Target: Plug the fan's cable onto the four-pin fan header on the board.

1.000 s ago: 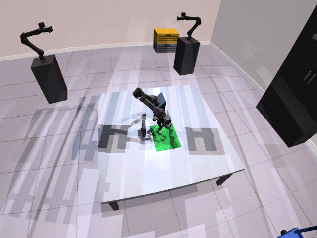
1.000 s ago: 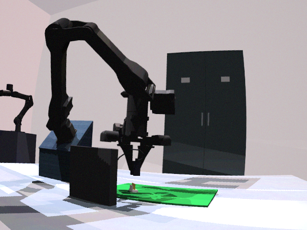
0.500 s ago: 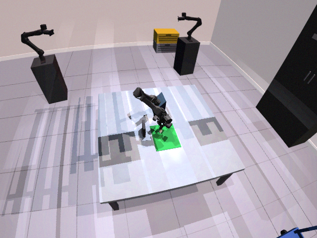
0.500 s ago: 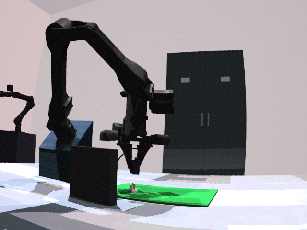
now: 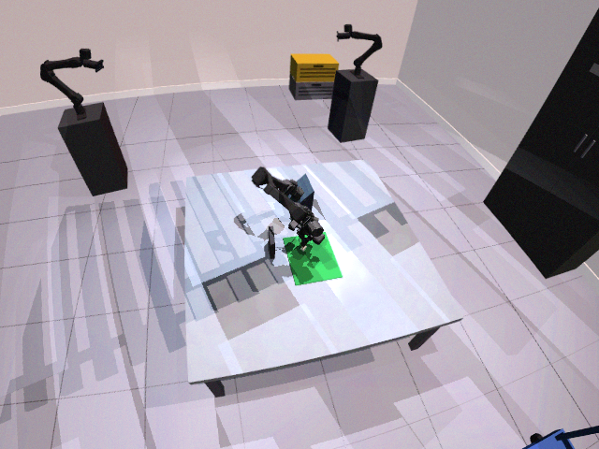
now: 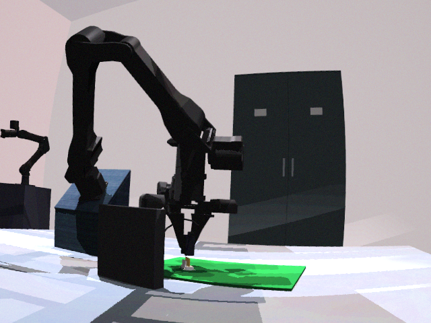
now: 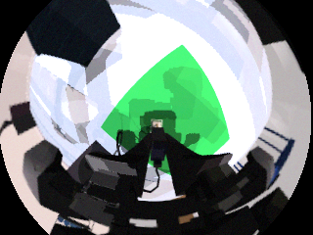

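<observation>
The green board [image 5: 319, 267] [image 6: 271, 278] [image 7: 196, 105] lies flat on the table. The white fan header [image 6: 188, 267] [image 7: 156, 122] stands near the board's fan-side edge, its tan pins upright. My gripper [image 6: 188, 251] [image 7: 156, 135] points down, shut on the small dark plug [image 7: 157, 153], which is mostly hidden by the fingers. The fingertips are directly above the header in the exterior view, close to the pin tops; the pins still show below them. Whether plug and pins touch, I cannot tell. The black cable [image 7: 158, 181] loops from the plug. The black square fan [image 5: 271, 242] [image 6: 130, 245] stands upright beside the board.
A dark blue block with a sloped top [image 5: 305, 187] [image 6: 66, 225] [image 7: 73, 29] stands near the arm's base. The fan stands close to the gripper's side of the board. Thin cable [image 7: 118, 142] also shows near the board's edge.
</observation>
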`<state>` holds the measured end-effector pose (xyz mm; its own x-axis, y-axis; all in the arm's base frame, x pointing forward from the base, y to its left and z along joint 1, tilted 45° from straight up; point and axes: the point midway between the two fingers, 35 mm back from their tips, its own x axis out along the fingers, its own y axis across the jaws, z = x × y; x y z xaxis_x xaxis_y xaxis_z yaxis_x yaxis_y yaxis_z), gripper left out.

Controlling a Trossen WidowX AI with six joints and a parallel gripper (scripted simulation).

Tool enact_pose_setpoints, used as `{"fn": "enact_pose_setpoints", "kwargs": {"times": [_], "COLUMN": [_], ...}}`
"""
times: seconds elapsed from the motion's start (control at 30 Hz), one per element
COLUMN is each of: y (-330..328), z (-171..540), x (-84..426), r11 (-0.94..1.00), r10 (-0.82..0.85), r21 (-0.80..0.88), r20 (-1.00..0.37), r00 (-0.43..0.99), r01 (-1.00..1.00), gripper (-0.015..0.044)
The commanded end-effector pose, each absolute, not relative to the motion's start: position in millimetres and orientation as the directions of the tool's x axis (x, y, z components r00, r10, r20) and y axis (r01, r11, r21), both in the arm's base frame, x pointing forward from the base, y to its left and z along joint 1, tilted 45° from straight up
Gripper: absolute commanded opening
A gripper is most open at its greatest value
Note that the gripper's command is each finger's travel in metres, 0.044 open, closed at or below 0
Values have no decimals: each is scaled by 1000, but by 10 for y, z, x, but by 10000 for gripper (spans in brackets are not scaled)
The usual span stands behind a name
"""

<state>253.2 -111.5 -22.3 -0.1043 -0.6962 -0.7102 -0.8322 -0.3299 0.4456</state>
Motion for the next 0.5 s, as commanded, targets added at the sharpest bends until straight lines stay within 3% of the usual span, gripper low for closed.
{"fn": "enact_pose_setpoints", "kwargs": {"times": [0.0,0.47], "y": [-1127,-1136], "z": [-239,-230], "x": [2531,2541], "r11": [-332,-335], "r10": [-699,-699], "r21": [449,452], "r20": [-708,-708], "r00": [-103,-103], "r01": [-830,-827], "gripper": [0,0]}}
